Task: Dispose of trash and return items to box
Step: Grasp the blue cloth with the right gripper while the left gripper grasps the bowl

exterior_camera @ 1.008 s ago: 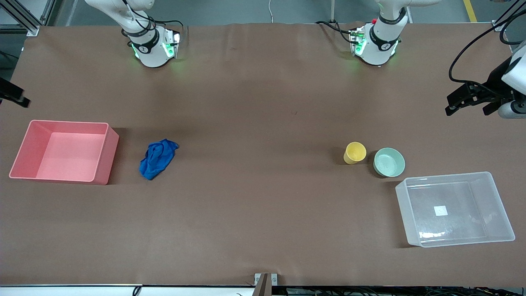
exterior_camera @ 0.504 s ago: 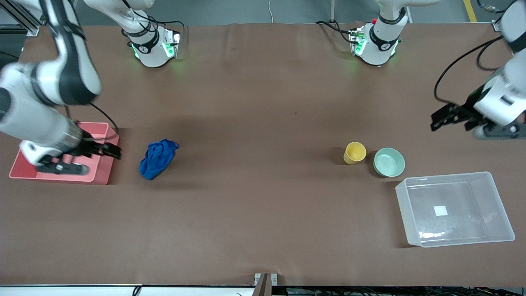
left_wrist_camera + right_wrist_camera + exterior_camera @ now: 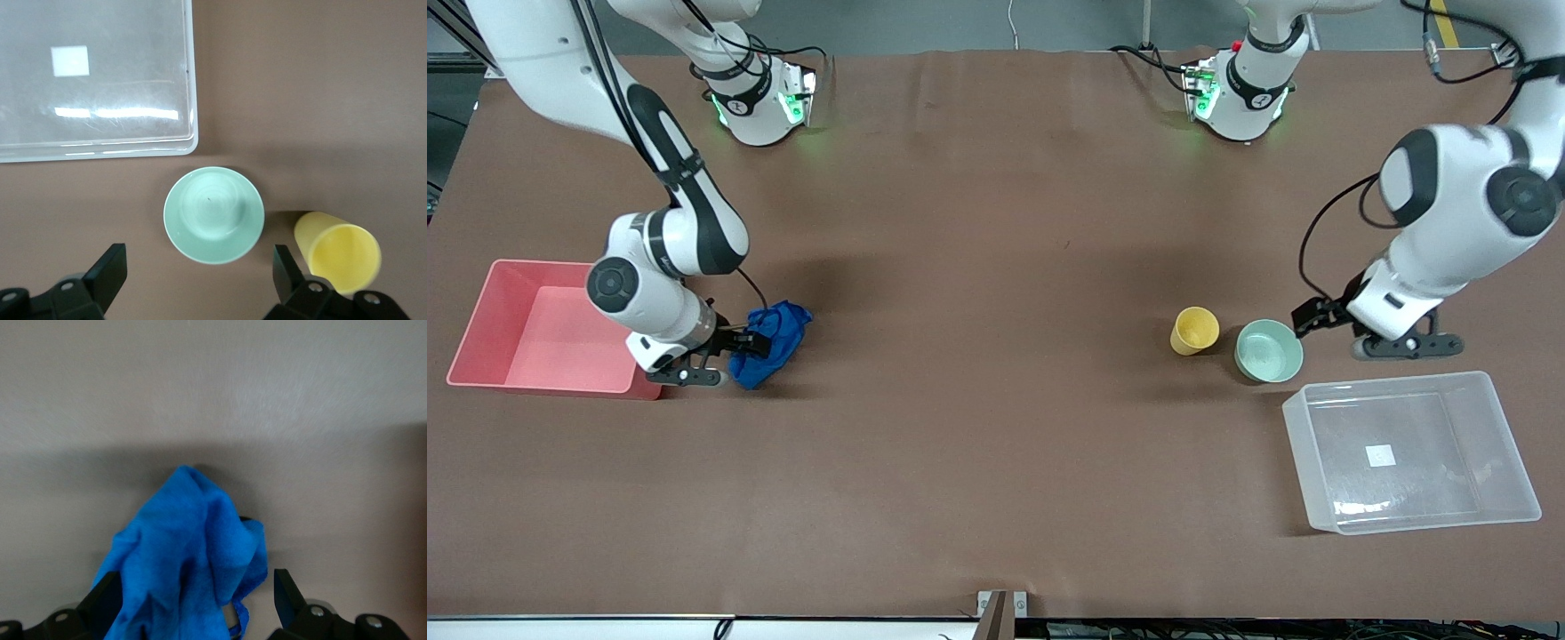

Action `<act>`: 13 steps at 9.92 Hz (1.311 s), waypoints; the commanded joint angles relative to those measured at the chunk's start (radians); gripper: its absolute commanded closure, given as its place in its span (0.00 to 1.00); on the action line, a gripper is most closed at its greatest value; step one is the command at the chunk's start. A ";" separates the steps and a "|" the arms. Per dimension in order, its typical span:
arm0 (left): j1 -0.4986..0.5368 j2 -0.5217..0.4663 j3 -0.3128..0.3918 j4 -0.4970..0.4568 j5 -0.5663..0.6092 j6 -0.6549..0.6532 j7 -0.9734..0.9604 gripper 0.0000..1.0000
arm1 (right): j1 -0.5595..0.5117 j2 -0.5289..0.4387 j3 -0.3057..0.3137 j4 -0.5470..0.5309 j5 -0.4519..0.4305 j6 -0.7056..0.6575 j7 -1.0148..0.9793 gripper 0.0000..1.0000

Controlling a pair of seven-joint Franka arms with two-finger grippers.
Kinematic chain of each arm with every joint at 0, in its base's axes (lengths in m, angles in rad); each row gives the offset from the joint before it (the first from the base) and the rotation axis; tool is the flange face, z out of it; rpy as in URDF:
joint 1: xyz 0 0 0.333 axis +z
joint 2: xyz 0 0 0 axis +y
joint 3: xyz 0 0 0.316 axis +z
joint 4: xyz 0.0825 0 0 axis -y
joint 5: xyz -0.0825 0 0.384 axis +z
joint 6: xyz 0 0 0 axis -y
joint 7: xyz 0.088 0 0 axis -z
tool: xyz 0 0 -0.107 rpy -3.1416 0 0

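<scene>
The blue cloth wad (image 3: 775,338) lies on the table beside the pink bin. My right gripper (image 3: 740,343) is low at the cloth and open; in the right wrist view its fingers (image 3: 288,595) stand on either side of the cloth (image 3: 190,553) without closing on it. The yellow cup (image 3: 1195,330) and mint-green bowl (image 3: 1269,351) stand side by side near the clear tub (image 3: 1494,444). My left gripper (image 3: 1305,320) is open and empty, well above the table near the bowl; the left wrist view shows the bowl (image 3: 213,215) just ahead of its fingertips (image 3: 112,265), with the cup (image 3: 341,253) and tub (image 3: 190,100) nearby.
The pink bin (image 3: 480,307) stands empty at the right arm's end of the table, partly covered by the right arm. The clear tub holds only its white sticker (image 3: 1380,456). Open brown table lies between cloth and cup.
Both arms swung in from the table's ends. The right gripper moved from over the pink bin to the cloth. The left gripper came down toward the bowl.
</scene>
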State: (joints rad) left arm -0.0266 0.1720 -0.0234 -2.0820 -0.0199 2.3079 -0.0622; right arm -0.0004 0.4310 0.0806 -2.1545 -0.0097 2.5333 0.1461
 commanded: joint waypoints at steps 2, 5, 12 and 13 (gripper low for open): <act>0.024 0.150 -0.003 -0.030 0.015 0.145 0.007 0.04 | 0.002 0.000 0.007 -0.041 -0.007 0.016 0.044 0.37; 0.033 0.236 -0.003 -0.032 0.014 0.208 0.007 0.04 | 0.002 0.002 0.008 -0.034 0.007 0.018 0.091 0.99; 0.039 0.320 -0.003 -0.032 0.014 0.277 0.004 0.46 | -0.047 -0.083 0.068 0.256 0.007 -0.455 0.185 0.99; 0.040 0.322 -0.003 -0.032 0.015 0.277 0.005 0.75 | -0.052 -0.124 0.056 0.304 0.007 -0.558 0.134 0.99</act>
State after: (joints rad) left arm 0.0091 0.4641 -0.0236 -2.1073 -0.0199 2.5605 -0.0593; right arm -0.0183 0.3688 0.1284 -1.8986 -0.0082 2.0909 0.3146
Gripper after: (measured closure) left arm 0.295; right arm 0.872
